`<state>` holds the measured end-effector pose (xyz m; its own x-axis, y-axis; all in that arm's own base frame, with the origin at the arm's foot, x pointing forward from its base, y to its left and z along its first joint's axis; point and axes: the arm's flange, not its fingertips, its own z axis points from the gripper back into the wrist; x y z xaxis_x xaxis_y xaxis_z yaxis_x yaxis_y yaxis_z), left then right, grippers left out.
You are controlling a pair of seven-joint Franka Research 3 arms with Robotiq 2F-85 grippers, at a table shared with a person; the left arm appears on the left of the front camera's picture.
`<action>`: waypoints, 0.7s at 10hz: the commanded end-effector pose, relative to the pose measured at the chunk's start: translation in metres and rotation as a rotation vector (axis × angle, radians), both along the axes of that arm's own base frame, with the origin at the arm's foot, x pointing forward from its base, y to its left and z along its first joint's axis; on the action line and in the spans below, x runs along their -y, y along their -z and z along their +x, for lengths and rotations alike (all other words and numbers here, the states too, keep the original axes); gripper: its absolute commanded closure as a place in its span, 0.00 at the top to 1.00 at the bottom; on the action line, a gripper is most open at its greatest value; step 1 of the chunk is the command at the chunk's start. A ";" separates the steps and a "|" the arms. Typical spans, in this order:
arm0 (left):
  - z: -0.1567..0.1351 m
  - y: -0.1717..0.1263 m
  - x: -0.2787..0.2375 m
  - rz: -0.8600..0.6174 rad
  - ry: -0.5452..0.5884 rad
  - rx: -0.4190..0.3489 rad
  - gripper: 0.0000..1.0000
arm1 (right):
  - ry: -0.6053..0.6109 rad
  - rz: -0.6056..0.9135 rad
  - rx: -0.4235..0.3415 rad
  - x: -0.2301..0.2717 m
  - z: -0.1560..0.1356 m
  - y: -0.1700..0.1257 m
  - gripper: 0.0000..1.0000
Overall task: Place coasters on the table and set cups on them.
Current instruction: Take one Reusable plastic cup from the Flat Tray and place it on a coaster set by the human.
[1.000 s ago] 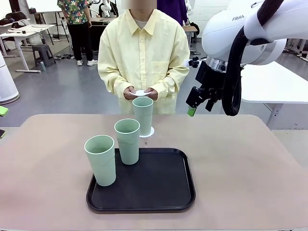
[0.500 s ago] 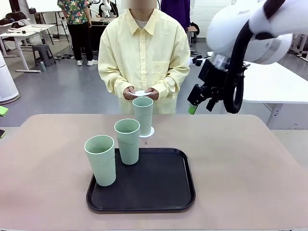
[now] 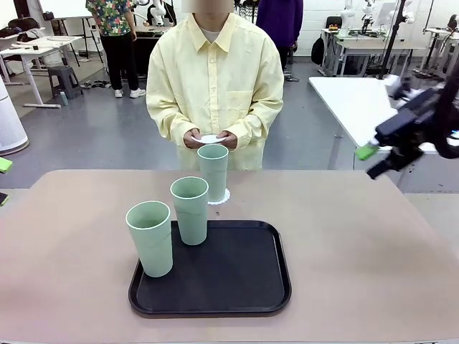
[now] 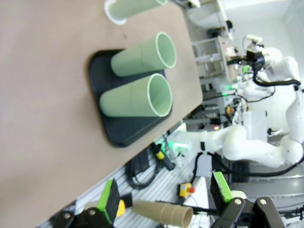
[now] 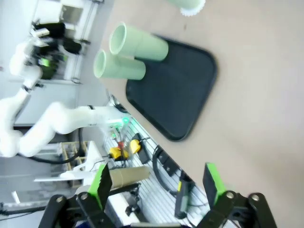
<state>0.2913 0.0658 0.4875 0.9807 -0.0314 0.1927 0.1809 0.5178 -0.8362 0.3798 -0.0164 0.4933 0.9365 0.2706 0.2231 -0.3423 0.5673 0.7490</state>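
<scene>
Right gripper is hanging high past the right end of the large beige-tan matte tabletop, jaws spread and gripping nothing (right wrist view is agreeing: green pads wide apart, air between). Left gripper is likewise sitting open and empty, off the tabletop's edge. One tall pale mint-green matte plastic tumbler is standing on a small round white lacy paper doily, just beyond the black rounded-square tray. Middle tumbler and nearest tumbler are standing upright on the tray's left half, near each other. Person's hands are holding another doily at chest height, not yet on the tabletop. Relation that matters: both tray tumblers are sitting left of the tray's centre with long axes vertical, well apart from the right gripper. I'm judging the left arm the nearer one, needing a sideways approach with fingers straddling the wall.
</scene>
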 end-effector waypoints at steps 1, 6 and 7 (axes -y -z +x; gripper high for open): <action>0.000 0.001 -0.001 -0.018 0.007 0.021 1.00 | 0.056 0.058 -0.057 0.023 -0.013 0.027 1.00; 0.000 0.001 -0.001 -0.018 0.007 0.021 1.00 | 0.239 0.321 -0.024 0.077 -0.034 0.080 1.00; 0.000 0.001 -0.001 -0.018 0.007 0.021 1.00 | 0.263 0.382 -0.005 0.088 -0.035 0.088 1.00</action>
